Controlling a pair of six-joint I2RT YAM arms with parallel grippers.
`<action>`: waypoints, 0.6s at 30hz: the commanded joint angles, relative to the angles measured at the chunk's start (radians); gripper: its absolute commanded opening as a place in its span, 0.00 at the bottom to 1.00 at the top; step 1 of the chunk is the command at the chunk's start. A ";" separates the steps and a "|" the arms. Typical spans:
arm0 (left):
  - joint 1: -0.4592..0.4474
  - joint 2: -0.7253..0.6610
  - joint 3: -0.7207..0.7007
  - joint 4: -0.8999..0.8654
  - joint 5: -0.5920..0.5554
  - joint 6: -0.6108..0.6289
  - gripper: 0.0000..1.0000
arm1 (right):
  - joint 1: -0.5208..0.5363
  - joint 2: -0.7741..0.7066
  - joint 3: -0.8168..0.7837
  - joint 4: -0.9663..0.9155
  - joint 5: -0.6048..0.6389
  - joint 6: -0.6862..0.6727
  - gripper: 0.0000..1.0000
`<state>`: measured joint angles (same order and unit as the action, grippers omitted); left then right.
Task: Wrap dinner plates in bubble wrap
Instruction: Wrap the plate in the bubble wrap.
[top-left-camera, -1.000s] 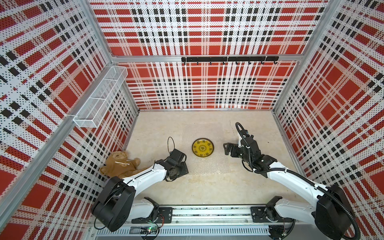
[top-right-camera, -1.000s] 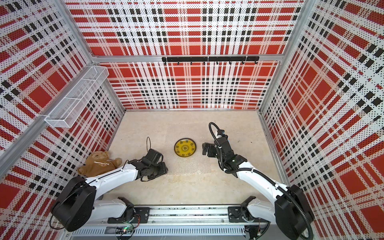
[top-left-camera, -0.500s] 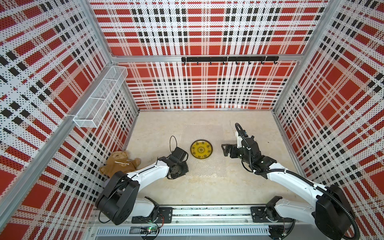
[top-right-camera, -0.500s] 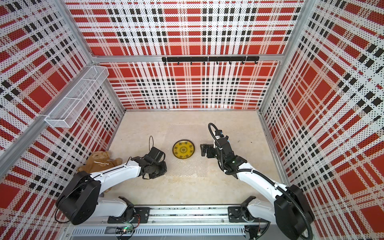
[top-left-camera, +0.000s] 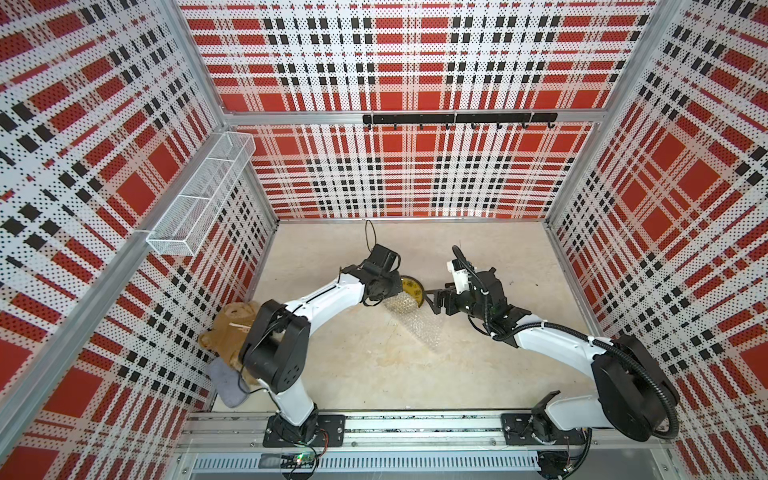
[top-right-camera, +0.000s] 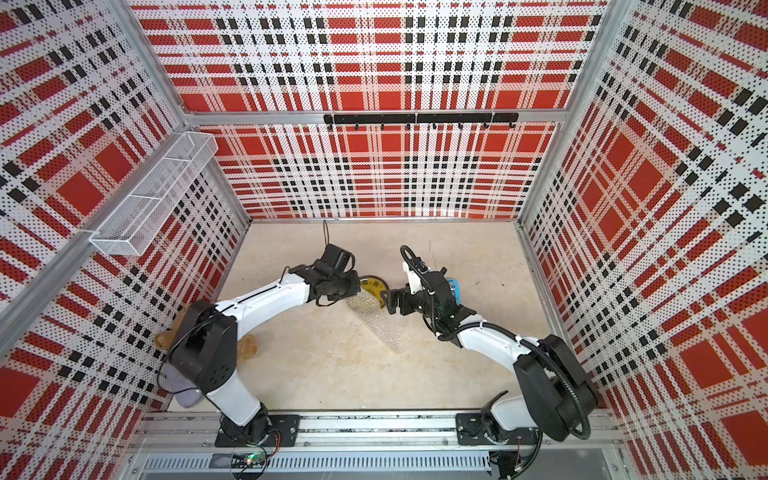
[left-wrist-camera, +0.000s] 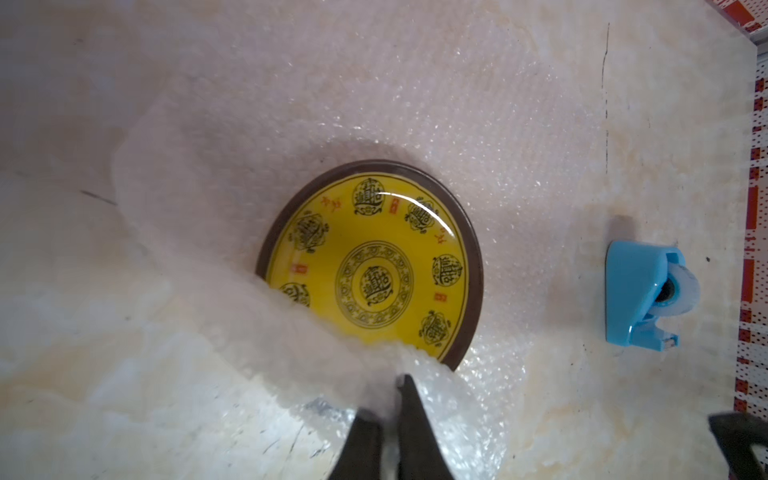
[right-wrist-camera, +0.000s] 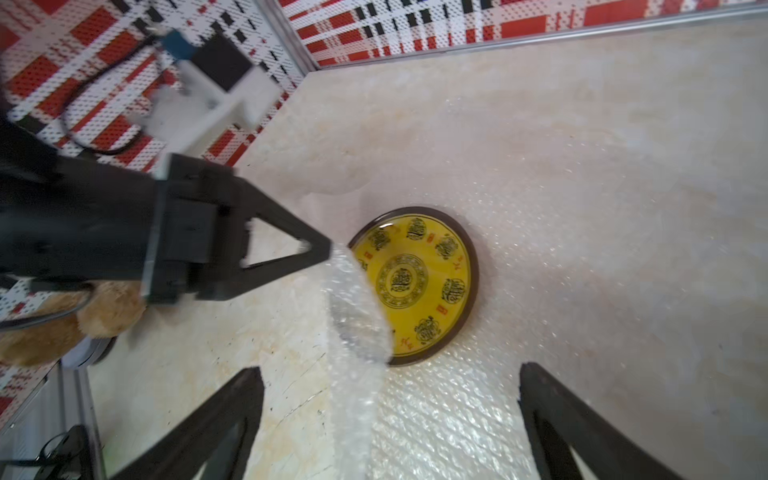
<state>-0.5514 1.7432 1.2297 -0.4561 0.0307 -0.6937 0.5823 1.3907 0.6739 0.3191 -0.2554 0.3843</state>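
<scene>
The yellow dinner plate (top-left-camera: 412, 288) (top-right-camera: 375, 286) (left-wrist-camera: 374, 266) (right-wrist-camera: 419, 286), dark-rimmed and patterned, lies on the bubble wrap (top-left-camera: 420, 329) (top-right-camera: 384, 330) (left-wrist-camera: 457, 124) (right-wrist-camera: 440, 419) spread on the floor. My left gripper (top-left-camera: 390, 296) (top-right-camera: 353, 293) (left-wrist-camera: 390, 399) (right-wrist-camera: 328, 249) is shut on a lifted edge of the wrap. That fold hangs over the plate's near side and hides part of it. Just right of the plate, my right gripper (top-left-camera: 432, 300) (top-right-camera: 388, 300) (right-wrist-camera: 388, 372) stands wide open with nothing in it, its fingers straddling wrap and floor.
A blue tape dispenser (left-wrist-camera: 640, 295) (top-right-camera: 454, 291) sits right of the plate, behind the right wrist. A brown teddy bear (top-left-camera: 230, 328) and a grey cloth (top-left-camera: 228, 384) lie by the left wall. A wire basket (top-left-camera: 203, 195) hangs on that wall.
The left gripper shut on the wrap's left edge, then rose and moved toward the plate, pulling the fold over it. The right gripper edged slightly toward the plate and stays open.
</scene>
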 joint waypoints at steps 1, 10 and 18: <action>-0.010 0.051 0.063 0.026 0.021 0.057 0.13 | 0.005 0.017 -0.051 0.170 -0.129 -0.122 0.97; -0.012 0.095 0.081 0.059 0.068 0.065 0.16 | 0.027 0.249 -0.025 0.357 -0.068 -0.196 0.92; 0.005 0.075 0.055 0.077 0.138 0.059 0.19 | 0.046 0.429 0.118 0.354 -0.055 -0.313 0.68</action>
<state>-0.5526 1.8355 1.2984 -0.4068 0.1291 -0.6453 0.6113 1.7874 0.7406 0.6281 -0.3241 0.1432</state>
